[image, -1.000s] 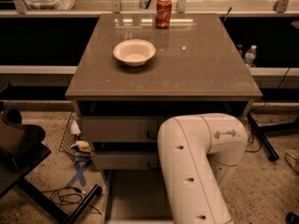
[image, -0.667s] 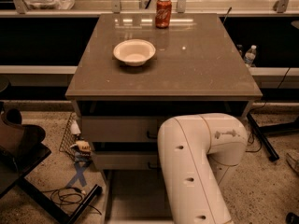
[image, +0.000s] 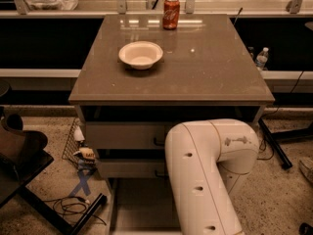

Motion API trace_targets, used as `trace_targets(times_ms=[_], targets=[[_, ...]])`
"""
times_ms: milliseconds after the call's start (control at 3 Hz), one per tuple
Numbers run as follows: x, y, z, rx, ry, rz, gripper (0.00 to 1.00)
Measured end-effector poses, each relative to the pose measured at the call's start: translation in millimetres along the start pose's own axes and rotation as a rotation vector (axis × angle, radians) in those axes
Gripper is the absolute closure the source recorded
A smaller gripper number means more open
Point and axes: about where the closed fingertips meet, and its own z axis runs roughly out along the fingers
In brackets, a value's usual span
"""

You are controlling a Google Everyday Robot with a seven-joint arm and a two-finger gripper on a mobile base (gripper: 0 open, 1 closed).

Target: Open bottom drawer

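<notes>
The grey cabinet (image: 171, 89) shows a tall drawer front (image: 122, 135) with a black handle and a lower front (image: 127, 169) under it. Below these, the bottom drawer (image: 139, 204) looks slid out toward me; I see its pale floor and its left wall. My white arm (image: 205, 170) rises from the lower edge, bends at an elbow and covers the right half of the drawers. My gripper is hidden behind the arm and does not show.
A white bowl (image: 141, 54) and a red can (image: 171, 12) stand on the cabinet top. A dark chair (image: 19, 151) and floor cables (image: 73, 207) lie at the left. A water bottle (image: 261, 58) stands at the right, and a black stand leg (image: 276, 146) crosses the floor.
</notes>
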Motion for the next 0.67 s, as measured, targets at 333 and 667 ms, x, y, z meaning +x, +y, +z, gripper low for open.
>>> trace_targets(times_ms=[333,667], targets=[[-0.2,-2.2,-0.1,-0.001,0.000,0.000,0.00],[-0.2,-2.2,-0.1,-0.001,0.000,0.000,0.00]])
